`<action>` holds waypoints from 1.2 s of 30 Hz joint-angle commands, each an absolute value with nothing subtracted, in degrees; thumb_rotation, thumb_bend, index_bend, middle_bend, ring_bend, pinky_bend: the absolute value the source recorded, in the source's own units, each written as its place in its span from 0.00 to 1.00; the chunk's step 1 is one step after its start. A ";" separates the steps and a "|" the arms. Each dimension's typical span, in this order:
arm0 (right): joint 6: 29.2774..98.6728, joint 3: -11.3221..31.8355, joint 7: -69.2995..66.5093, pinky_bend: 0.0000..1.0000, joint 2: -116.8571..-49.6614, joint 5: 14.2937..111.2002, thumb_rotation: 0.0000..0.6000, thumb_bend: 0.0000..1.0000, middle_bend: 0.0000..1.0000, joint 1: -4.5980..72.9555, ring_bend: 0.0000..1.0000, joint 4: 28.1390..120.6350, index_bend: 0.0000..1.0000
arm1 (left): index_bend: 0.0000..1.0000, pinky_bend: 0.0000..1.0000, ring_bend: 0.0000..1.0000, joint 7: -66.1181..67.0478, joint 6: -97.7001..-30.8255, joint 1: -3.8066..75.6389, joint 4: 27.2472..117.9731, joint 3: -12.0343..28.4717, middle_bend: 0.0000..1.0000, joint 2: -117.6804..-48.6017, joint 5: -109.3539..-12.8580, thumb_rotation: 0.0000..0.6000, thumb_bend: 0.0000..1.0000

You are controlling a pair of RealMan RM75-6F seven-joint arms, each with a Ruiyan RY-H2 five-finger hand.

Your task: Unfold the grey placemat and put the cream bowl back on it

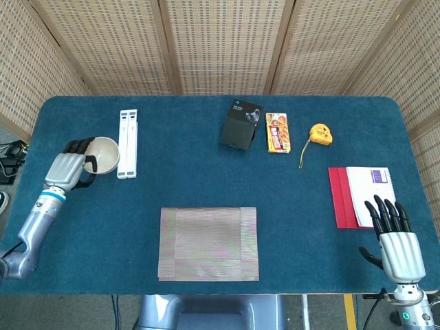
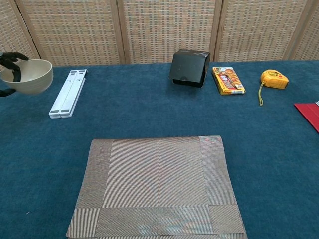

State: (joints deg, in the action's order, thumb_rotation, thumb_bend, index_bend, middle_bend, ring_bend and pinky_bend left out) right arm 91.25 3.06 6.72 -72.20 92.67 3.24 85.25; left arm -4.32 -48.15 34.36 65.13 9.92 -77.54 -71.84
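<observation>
Cream bowl [image 1: 104, 155] in left hand [image 1: 67, 169] near table's [image 1: 206, 172] left edge.

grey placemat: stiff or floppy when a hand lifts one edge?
The grey placemat is probably floppy: it looks thin, woven and folded on itself, lying flat. Likely light, so it may slide on the blue table rather than peel open.

No text can be read anywhere. The orange snack packet [image 2: 228, 80] carries print too small to make out. The black box [image 1: 241, 124] shows only a grey picture and a small blue mark.
</observation>
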 commanded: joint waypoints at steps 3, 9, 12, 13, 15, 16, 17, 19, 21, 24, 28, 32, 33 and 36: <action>91.15 2.78 6.94 0.00 -72.28 92.95 1.00 0.00 0.00 3.26 0.00 85.36 0.03 | 0.72 0.00 0.00 -5.81 -43.66 34.11 62.84 8.33 0.00 -77.60 -70.16 1.00 0.57; 91.05 2.50 6.89 0.00 -72.38 93.28 1.00 0.00 0.00 3.30 0.00 85.30 0.03 | 0.60 0.00 0.00 -5.65 -42.54 33.99 62.11 7.92 0.00 -78.62 -68.65 1.00 0.52; 91.04 2.45 6.87 0.00 -72.40 93.39 1.00 0.00 0.00 3.34 0.00 85.30 0.03 | 0.24 0.00 0.00 -5.67 -40.42 34.08 63.37 7.41 0.00 -77.25 -67.82 1.00 0.25; 91.11 2.43 6.82 0.00 -72.41 93.47 1.00 0.00 0.00 3.34 0.00 85.33 0.03 | 0.10 0.00 0.00 -5.76 -40.44 33.99 63.95 7.44 0.00 -76.77 -67.70 1.00 0.12; 91.27 2.42 6.75 0.00 -72.38 93.58 1.00 0.00 0.00 3.31 0.00 85.39 0.03 | 0.00 0.00 0.00 -6.24 -41.82 33.48 65.30 7.74 0.00 -75.77 -67.90 1.00 0.01; 91.31 2.40 6.73 0.00 -72.39 93.61 1.00 0.00 0.00 3.29 0.00 85.40 0.03 | 0.00 0.00 0.00 -6.62 -42.90 33.08 66.26 7.86 0.00 -75.08 -68.28 1.00 0.00; 91.30 2.36 6.73 0.00 -72.39 93.60 1.00 0.00 0.00 3.26 0.00 85.40 0.03 | 0.00 0.00 0.00 -6.96 -44.16 32.65 67.38 8.04 0.00 -74.23 -68.72 1.00 0.00; 91.24 2.31 6.76 0.00 -72.38 93.59 1.00 0.00 0.00 3.27 0.00 85.40 0.03 | 0.00 0.00 0.00 -7.14 -45.99 32.08 69.06 8.11 0.00 -72.98 -69.64 1.00 0.00; 91.15 2.23 6.86 0.00 -72.41 93.67 1.00 0.00 0.00 3.30 0.00 85.45 0.03 | 0.00 0.00 0.00 -7.42 -50.37 31.01 72.32 8.30 0.00 -70.78 -72.23 1.00 0.00; 91.19 2.16 6.87 0.00 -72.44 93.81 1.00 0.00 0.00 3.30 0.00 85.52 0.03 | 0.00 0.00 0.00 -9.05 -58.36 29.10 78.23 7.45 0.00 -67.54 -79.41 1.00 0.00; 91.15 2.20 6.93 0.00 -72.41 93.66 1.00 0.00 0.00 3.28 0.00 85.51 0.03 | 0.00 0.00 0.00 -11.26 -64.97 28.76 82.59 3.28 0.00 -65.75 -92.22 1.00 0.00; 91.12 2.28 7.00 0.00 -72.44 93.50 1.00 0.00 0.00 3.28 0.00 85.43 0.03 | 0.04 0.00 0.00 -10.97 -65.98 31.03 84.45 -2.32 0.00 -66.32 -104.63 1.00 0.00; 91.10 2.31 7.02 0.00 -72.46 93.43 1.00 0.00 0.00 3.28 0.00 85.40 0.03 | 0.09 0.00 0.00 -9.94 -65.99 31.80 84.35 -3.81 0.00 -67.36 -107.95 1.00 0.00; 91.04 2.42 6.99 0.00 -72.45 93.16 1.00 0.00 0.00 3.27 0.00 85.35 0.03 | 0.25 0.00 0.00 -7.49 -65.67 33.00 83.58 -6.13 0.00 -70.03 -112.71 1.00 0.00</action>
State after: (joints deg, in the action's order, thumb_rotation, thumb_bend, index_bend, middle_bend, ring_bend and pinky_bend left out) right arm 91.04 2.41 7.00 -72.46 93.15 3.27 85.35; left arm -9.18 -63.99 31.36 82.25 -1.88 -68.24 -106.52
